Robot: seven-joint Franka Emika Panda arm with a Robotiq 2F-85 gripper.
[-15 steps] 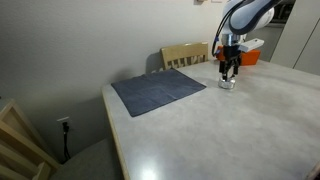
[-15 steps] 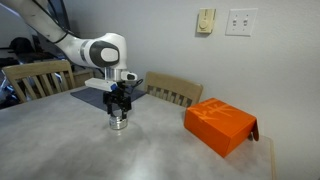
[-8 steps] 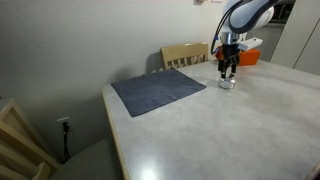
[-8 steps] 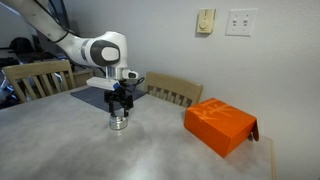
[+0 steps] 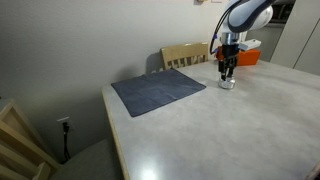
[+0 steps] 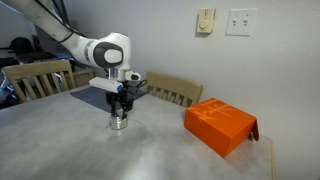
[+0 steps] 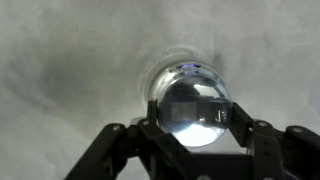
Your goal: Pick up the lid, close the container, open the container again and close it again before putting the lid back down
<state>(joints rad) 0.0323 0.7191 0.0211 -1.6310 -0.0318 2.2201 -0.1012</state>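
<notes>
The container point(image 6: 119, 123) is a small squat jar standing on the grey table point(image 6: 150, 155), also visible in an exterior view as the container point(image 5: 227, 85). My gripper point(image 6: 120, 113) points straight down right over it, the same gripper point(image 5: 228, 77) in both exterior views. In the wrist view the lid point(image 7: 195, 108) is a shiny round disc that fills the gap between my fingers point(image 7: 150, 125), which touch its sides left and right. My gripper point(image 7: 196, 118) is shut on it. A rim of the container point(image 7: 172, 68) shows just beyond the lid.
An orange box point(image 6: 220, 124) lies on the table to one side of the jar, seen behind my arm as the orange box point(image 5: 248, 56). A dark grey mat point(image 5: 158, 90) covers the table's far side. Wooden chairs point(image 6: 172, 90) stand at the table's edge.
My jaws have come together from wide open onto the lid's sides. The arm stays over the jar in the same place.
</notes>
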